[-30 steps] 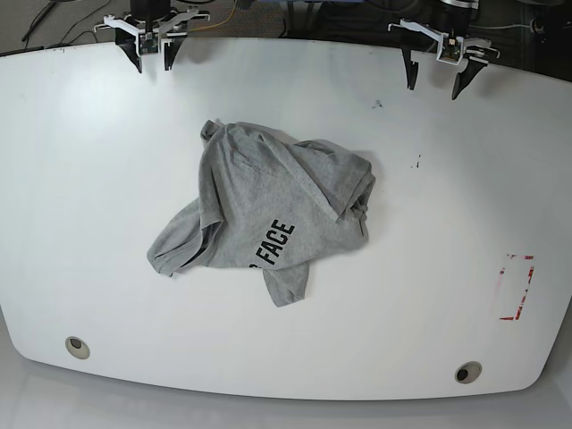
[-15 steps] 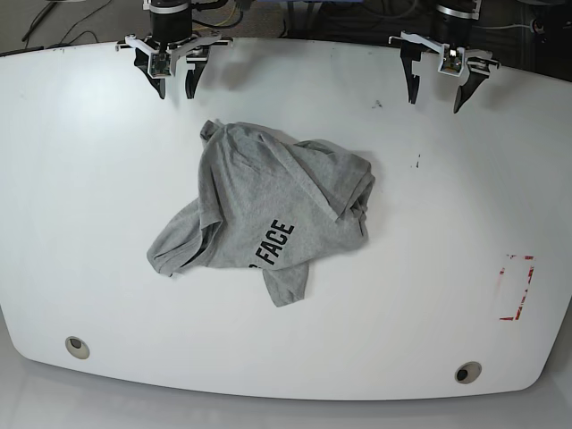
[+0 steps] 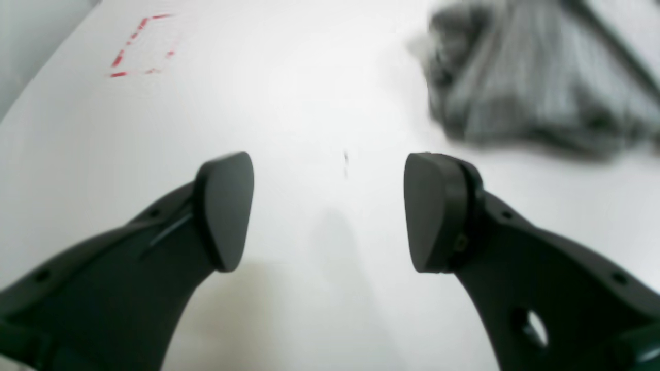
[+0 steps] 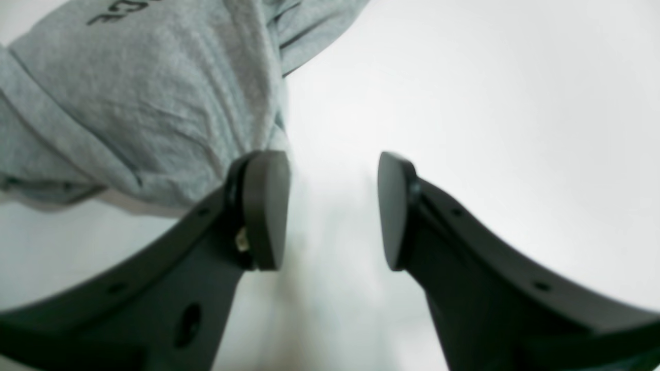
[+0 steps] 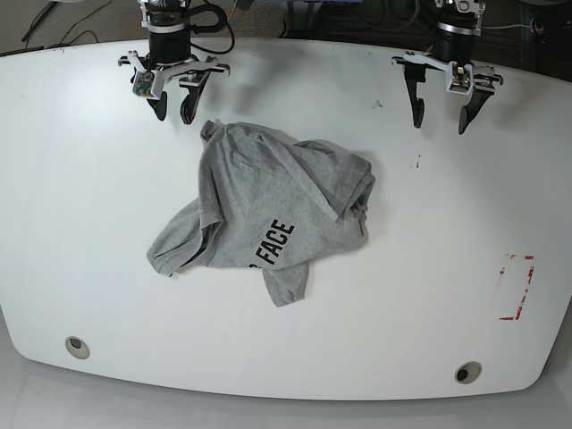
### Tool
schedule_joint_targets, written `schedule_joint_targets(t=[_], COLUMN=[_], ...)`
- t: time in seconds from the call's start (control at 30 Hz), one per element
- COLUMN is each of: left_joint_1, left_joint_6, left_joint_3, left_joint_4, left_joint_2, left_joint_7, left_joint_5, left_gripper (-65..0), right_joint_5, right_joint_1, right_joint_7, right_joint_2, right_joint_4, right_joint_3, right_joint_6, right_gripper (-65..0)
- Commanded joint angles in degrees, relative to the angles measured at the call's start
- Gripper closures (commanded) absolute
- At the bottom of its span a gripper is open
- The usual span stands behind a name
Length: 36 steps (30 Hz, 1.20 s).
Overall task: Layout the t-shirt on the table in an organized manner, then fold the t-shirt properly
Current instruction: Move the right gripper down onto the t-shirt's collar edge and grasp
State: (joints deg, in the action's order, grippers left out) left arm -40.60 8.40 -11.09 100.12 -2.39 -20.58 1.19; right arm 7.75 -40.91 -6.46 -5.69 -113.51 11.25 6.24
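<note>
The t-shirt (image 5: 268, 210) is lying crumpled mid-table (image 5: 89, 223), soft heather-grey knit bunched in folds, long axis running roughly 8 to 2 o'clock, black "FACE" lettering reading upward toward 1 o'clock. The right gripper (image 5: 172, 114) is hovering at 11 o'clock just off the hem, jaws parted, gripping nothing. The left gripper (image 5: 440, 123) is hanging at 1 o'clock, wider apart, also empty over glossy white surface.

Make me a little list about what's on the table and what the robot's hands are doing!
shirt: grey t-shirt, crumpled in a heap, not folded yet
letters: black "FACE" shows on the front
table: white table, shiny
red mark: red outline near the table's edge, away from the shirt
holes: two round holes along the near edge
left hand: left gripper open, empty, above bare table
right hand: right gripper open, empty, close to the shirt's edge
</note>
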Motion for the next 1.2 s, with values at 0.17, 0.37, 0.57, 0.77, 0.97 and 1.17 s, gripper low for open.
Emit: schedule_joint_targets(t=[0.17,0.37,0.57,0.77,0.97,1.17], left_joint_1=[1.7,4.2,4.7,5.3,5.3,5.3], left_joint_6=[-0.3,-0.3,-0.3,-0.3,-0.3,-0.3], left_joint_3=[0.1,0.0,-0.1,-0.2,-0.2,-0.2], left_joint_4=[1.1,1.1,1.1,1.1,1.1,1.1], left_joint_2=[-0.5,-0.5,-0.5,-0.5,-0.5,-2.0], left_joint_7=[-0.4,1.2,1.2,1.2,1.2,1.2], left_joint_5=[-2.5,-2.5,-2.5,-2.2,-2.2,-2.1], left_gripper=[-43.1,-42.8,-42.8,-42.7,-42.7,-42.7], right_joint_5=[6.6,11.4,14.4,14.1,14.0,13.9], right_joint_1=[4.0,7.5,8.1,9.0,10.4,12.1], right_joint_7=[-3.0,-9.2,-11.2,-11.3,-11.3,-11.3], right_joint_2=[1.7,2.2,2.6,3.1,8.7,10.9], right_joint_4=[-1.1,-1.1,-1.1,-1.2,-1.2,-1.0], right_joint_3=[0.1,0.1,-2.8,-7.1,-14.4,-16.2], right_joint_6=[0.3,0.3,0.1,0.0,-0.2,-0.6], right_gripper=[-27.3,-27.3,-27.3,-27.3,-27.3,-27.3])
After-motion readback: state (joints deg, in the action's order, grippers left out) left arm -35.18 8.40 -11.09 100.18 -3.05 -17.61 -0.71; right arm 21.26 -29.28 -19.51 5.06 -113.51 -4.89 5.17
